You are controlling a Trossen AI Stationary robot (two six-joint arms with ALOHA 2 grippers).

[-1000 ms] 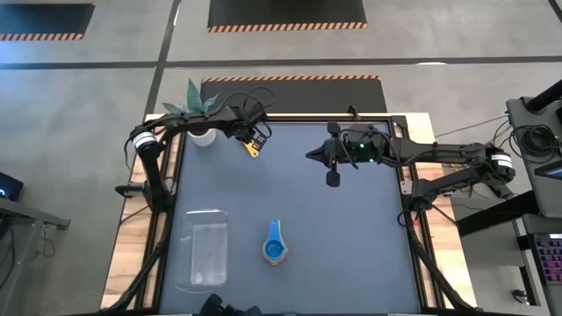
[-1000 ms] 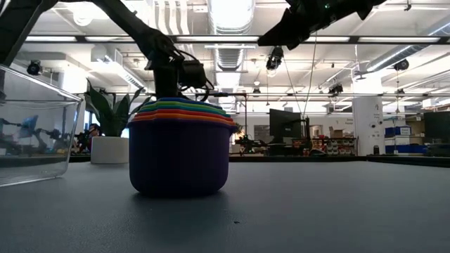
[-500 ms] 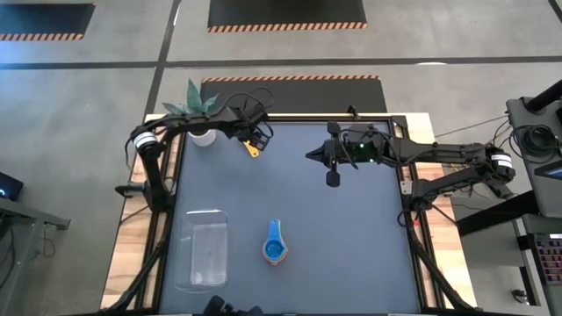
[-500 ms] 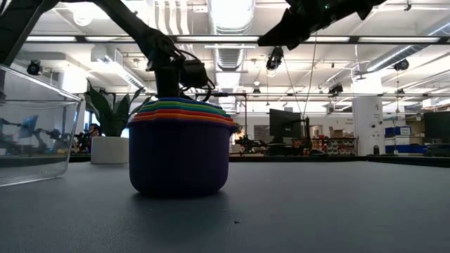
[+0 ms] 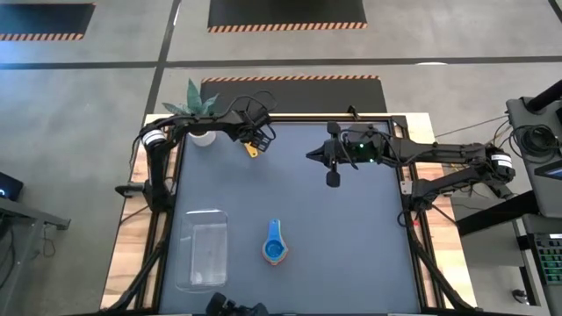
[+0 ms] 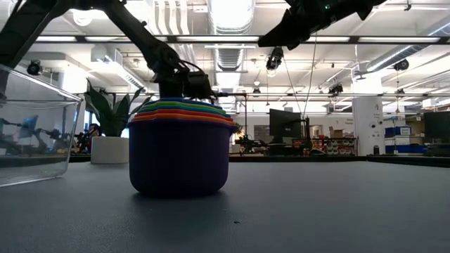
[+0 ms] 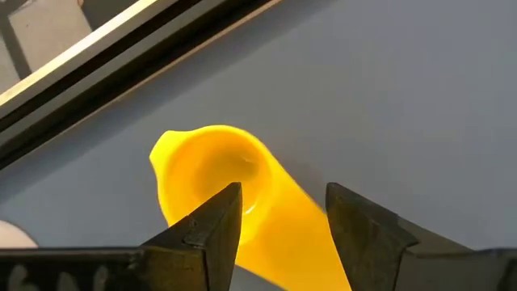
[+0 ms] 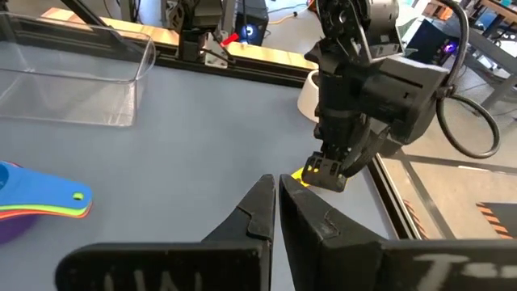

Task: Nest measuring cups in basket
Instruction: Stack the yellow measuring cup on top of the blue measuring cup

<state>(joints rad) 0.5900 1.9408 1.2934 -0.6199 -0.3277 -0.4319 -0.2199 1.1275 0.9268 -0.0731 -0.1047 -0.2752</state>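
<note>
We see the left pincer at the far left part of the counter, near the plant pot, its fingers spread on either side of the yellow cup's handle without pinching it; the cup lies on the counter beneath. The right pincer hangs above the far middle of the counter, clenched on nothing. The other cups sit as a nested stack, blue uppermost from above and a dark purple one outermost in the low view, on the near middle of the counter, just beside the basket, which stands at the near left and looks to hold no cups. We judge that the yellow cup is the one piece left outside the stack, and that the whole set has yet to go into the basket. These cups look to be thin, stiff plastic: very light, smooth and likely to slide or tip if nudged, though hardly fragile. We would take the yellow one across its flat handle, close to the bowl, where the pincer finds parallel faces; the rounded bowl would likely squirt out of a squeeze. For the stack, the fanned handles or the outer cup's rim seem the surest hold.
</note>
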